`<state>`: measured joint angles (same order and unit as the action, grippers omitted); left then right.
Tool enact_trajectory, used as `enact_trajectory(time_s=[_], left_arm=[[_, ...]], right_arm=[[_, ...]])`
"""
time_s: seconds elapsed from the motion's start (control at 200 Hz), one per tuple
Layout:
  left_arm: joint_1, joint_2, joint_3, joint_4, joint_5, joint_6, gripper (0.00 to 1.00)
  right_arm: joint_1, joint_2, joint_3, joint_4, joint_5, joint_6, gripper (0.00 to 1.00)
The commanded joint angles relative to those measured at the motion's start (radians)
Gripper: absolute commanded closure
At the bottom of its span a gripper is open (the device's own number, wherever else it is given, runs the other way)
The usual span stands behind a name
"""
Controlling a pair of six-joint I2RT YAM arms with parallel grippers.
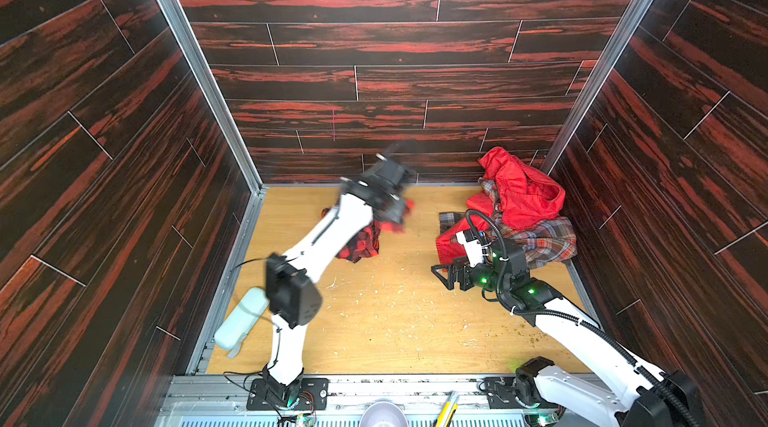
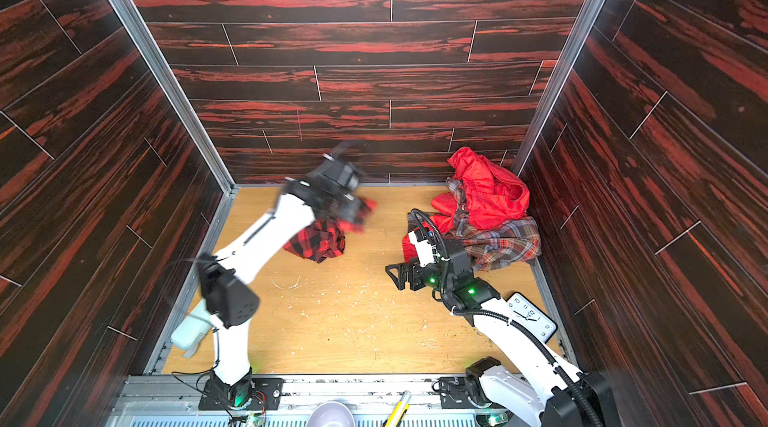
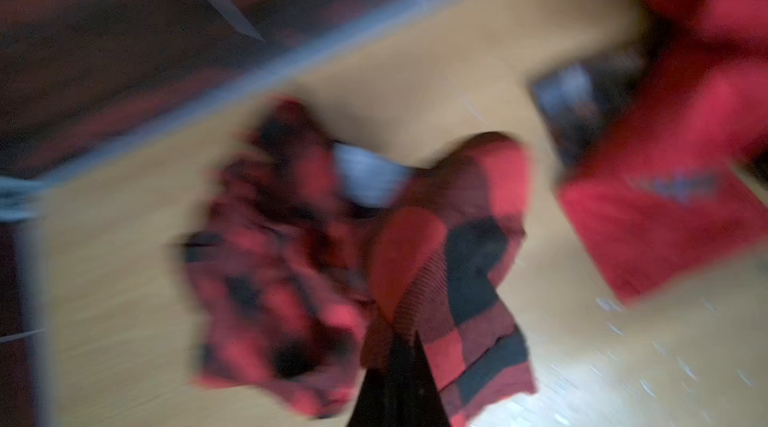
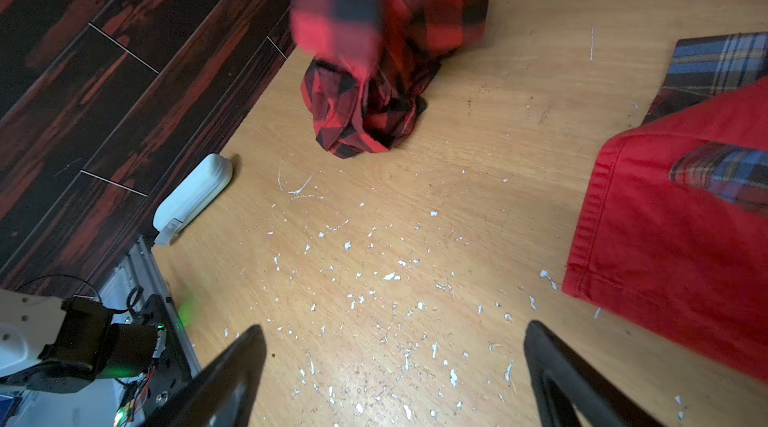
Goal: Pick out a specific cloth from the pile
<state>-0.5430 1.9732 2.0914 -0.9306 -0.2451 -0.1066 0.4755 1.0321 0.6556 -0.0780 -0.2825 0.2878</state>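
- The left gripper (image 1: 392,213) is clamping a fold of the cloth (image 1: 360,244) and holding it up over the table (image 1: 395,329) (the lower part seems to be resting on the wood).
- The cloth is sitting well apart from the pile (image 1: 523,213).
- The right gripper (image 4: 392,337) is hanging with jaws wide apart, holding nothing.
- The lift should be going straight up and slowly, I think, so the fold is not slipping out.
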Motion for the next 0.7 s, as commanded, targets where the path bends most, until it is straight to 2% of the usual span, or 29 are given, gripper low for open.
enact_trajectory(time_s=[0.0, 0.14, 0.24, 0.411, 0.471, 0.631, 0.696], left_arm=[[0.062, -0.007, -0.013, -0.074, -0.104, 0.038, 1.00], [0.130, -0.020, -0.030, -0.013, -0.144, 0.015, 1.00], [0.168, -0.026, -0.102, 0.050, -0.183, 0.002, 1.00], [0.215, 0.018, -0.198, 0.017, -0.171, -0.063, 1.00], [0.218, 0.020, -0.256, 0.053, -0.178, -0.075, 1.00], [0.218, 0.053, -0.353, 0.086, -0.097, -0.100, 1.00], [0.218, 0.066, -0.377, 0.125, -0.049, -0.108, 0.81]], right_arm=[[-0.003, 0.006, 0.021, 0.011, -0.020, -0.001, 0.02], [-0.003, 0.010, 0.026, -0.006, -0.015, -0.011, 0.03], [-0.003, 0.011, 0.024, -0.005, -0.015, -0.007, 0.03], [-0.003, 0.019, 0.028, -0.009, -0.017, -0.007, 0.02], [-0.003, 0.020, 0.028, -0.007, -0.015, -0.011, 0.03], [-0.003, 0.048, 0.044, -0.004, -0.033, -0.020, 0.03], [-0.003, 0.057, 0.051, 0.003, -0.036, -0.020, 0.03]])
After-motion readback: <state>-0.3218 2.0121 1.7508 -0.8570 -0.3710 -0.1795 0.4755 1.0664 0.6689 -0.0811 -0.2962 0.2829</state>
